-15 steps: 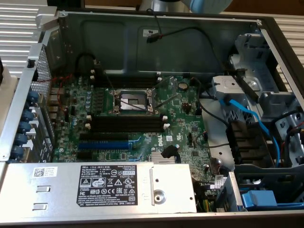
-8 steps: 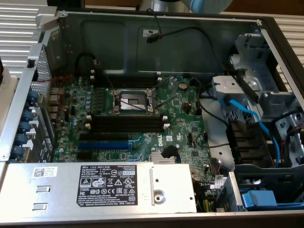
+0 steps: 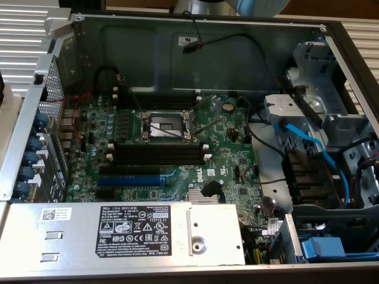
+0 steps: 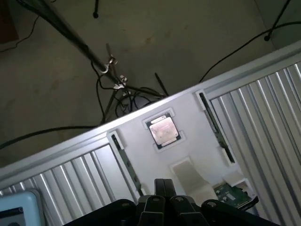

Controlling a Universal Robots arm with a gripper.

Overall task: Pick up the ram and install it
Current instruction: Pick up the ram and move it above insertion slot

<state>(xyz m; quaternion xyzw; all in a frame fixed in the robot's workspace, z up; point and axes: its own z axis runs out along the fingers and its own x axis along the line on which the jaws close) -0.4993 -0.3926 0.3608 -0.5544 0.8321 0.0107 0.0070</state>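
Wrist view. Noted claw [image 4: 162, 184] pressed fully shut, gripping nothing, hanging above a white tray [image 4: 136, 147]. Spotted another card just beside claw: dark-green board lying flat in a tray recess, with one end hidden behind claw body. Farther across tray, logged a CPU chip [image 4: 163, 130] seated in a square pocket, flanked by two long thin dark strips [image 4: 215, 126]. Both are ram sticks on edge. Under tray, ribbed metal desk [image 4: 268, 113]. Beyond its edge, grey floor [image 4: 188, 37] strewn with black cables [image 4: 123, 89].

Exterior view. Nearest, found grey power supply [image 3: 118, 234] with black-and-white label, inside open computer case [image 3: 23, 118]. Behind it, green motherboard [image 3: 225, 160] lying flat. Going back across board: blue expansion slot [image 3: 129, 180], then black memory slots [image 3: 157, 155] with white end latches, then open CPU socket [image 3: 167, 124]. Toward exterior view's right, blue cables [image 3: 293, 129] looped over drive bay. Farthest, seen arm [image 3: 249, 5] above case's rear wall.
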